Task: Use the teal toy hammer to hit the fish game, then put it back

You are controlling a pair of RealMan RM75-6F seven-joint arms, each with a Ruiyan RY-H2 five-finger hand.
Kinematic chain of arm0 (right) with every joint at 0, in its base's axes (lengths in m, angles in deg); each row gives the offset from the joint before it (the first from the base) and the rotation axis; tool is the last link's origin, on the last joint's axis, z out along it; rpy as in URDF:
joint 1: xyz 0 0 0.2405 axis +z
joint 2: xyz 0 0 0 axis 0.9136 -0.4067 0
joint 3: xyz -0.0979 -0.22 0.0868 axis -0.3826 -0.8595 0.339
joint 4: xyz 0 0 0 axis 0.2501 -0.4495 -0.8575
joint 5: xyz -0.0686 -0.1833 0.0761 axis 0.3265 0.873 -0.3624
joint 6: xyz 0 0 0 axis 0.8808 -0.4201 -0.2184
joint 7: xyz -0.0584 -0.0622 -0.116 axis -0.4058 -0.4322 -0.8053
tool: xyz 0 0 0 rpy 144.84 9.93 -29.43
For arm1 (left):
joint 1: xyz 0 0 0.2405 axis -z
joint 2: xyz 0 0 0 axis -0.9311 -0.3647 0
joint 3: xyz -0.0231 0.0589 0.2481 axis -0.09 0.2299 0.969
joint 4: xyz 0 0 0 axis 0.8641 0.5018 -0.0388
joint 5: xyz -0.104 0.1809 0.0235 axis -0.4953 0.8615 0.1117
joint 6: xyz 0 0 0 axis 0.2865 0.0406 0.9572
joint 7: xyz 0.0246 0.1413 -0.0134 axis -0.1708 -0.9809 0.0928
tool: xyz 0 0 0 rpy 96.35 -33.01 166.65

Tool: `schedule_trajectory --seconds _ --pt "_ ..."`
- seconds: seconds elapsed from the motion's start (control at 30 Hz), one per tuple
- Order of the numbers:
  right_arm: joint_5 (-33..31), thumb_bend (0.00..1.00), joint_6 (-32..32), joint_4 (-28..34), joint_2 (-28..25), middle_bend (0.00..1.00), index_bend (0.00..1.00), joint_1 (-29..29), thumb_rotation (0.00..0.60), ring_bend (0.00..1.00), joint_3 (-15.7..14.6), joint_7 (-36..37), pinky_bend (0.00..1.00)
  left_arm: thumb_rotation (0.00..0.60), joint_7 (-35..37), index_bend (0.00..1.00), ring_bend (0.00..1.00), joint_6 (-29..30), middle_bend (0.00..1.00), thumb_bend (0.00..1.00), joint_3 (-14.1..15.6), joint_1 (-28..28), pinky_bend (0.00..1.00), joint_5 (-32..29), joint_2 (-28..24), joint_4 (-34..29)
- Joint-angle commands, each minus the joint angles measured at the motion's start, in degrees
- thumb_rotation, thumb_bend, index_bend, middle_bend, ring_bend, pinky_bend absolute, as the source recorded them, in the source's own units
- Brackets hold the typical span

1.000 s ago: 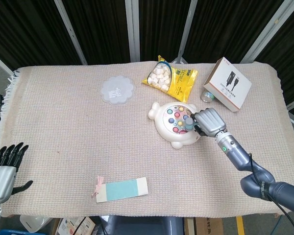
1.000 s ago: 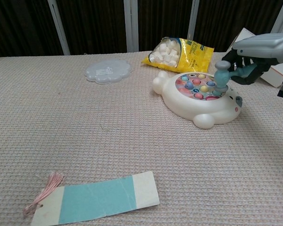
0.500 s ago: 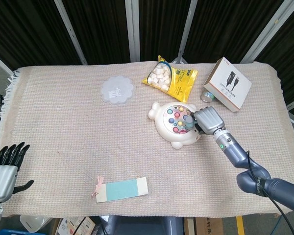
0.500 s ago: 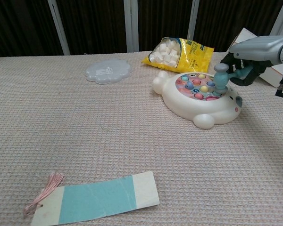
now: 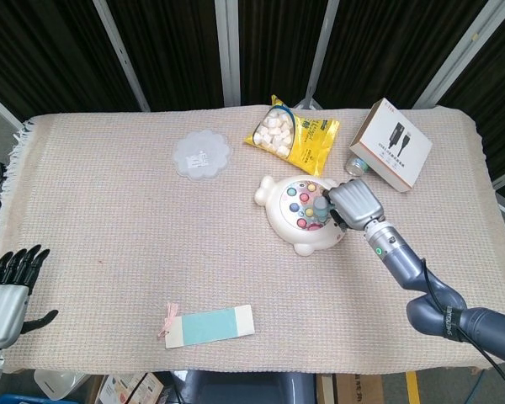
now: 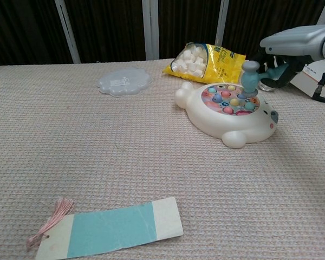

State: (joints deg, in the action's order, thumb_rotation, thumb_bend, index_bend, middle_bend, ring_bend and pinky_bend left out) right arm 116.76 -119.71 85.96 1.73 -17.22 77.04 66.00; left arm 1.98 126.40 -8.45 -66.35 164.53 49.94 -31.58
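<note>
Right hand (image 5: 356,202) gripping teal toy hammer (image 6: 251,77), head just above fish game (image 6: 227,112) at its 2 o'clock rim. Coloured fish (image 6: 229,101) seated in game's round tray. Yellow bag (image 5: 293,135) of white pieces at 12. Left hand (image 5: 6,290) empty, fingers apart.

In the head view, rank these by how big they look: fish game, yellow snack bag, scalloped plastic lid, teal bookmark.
1. Yellow snack bag and fish game: look about alike, too close to rank.
2. Teal bookmark.
3. Scalloped plastic lid, close behind the bookmark.
</note>
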Motion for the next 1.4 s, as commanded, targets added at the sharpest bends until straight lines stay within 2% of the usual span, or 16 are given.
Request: schedule_trajectory --seconds 0.03,0.37,0.87,1.2,1.4 --pt "-2.12 0.84 0.73 0.76 0.17 0.79 0.97 1.45 0.600 0.66 0.24 -2.10 0.50 0.600 -0.12 0.00 0.00 0.13 0.00 0.12 0.01 -0.03 0.00 0.05 0.00 -0.06" --pt "-8.26 0.84 2.17 -1.54 3.42 0.79 0.97 4.92 0.600 0.66 -0.94 -7.38 0.50 0.600 -0.27 0.00 0.00 0.14 0.00 0.12 0.25 -0.21 0.00 -0.23 0.57 -0.85" --pt "-14.19 0.84 2.90 -6.14 6.49 0.79 0.97 7.42 0.600 0.66 -3.34 -10.95 0.50 0.600 -1.71 0.00 0.00 -0.14 0.00 0.12 0.18 -0.12 0.00 -0.97 0.73 -1.46" --pt "-10.42 0.84 -2.17 4.31 -0.63 0.79 0.97 5.12 0.600 0.66 -2.76 -8.34 0.50 0.600 -1.22 0.00 0.00 -0.08 0.00 0.12 0.16 0.04 0.00 -0.68 0.49 -1.02" --pt "-5.34 0.84 -5.29 8.83 -4.67 0.79 0.97 0.80 0.600 0.66 -3.91 -2.83 0.50 0.600 -0.69 0.00 0.00 0.14 0.00 0.12 0.29 -0.05 0.00 -0.38 0.37 -0.83"
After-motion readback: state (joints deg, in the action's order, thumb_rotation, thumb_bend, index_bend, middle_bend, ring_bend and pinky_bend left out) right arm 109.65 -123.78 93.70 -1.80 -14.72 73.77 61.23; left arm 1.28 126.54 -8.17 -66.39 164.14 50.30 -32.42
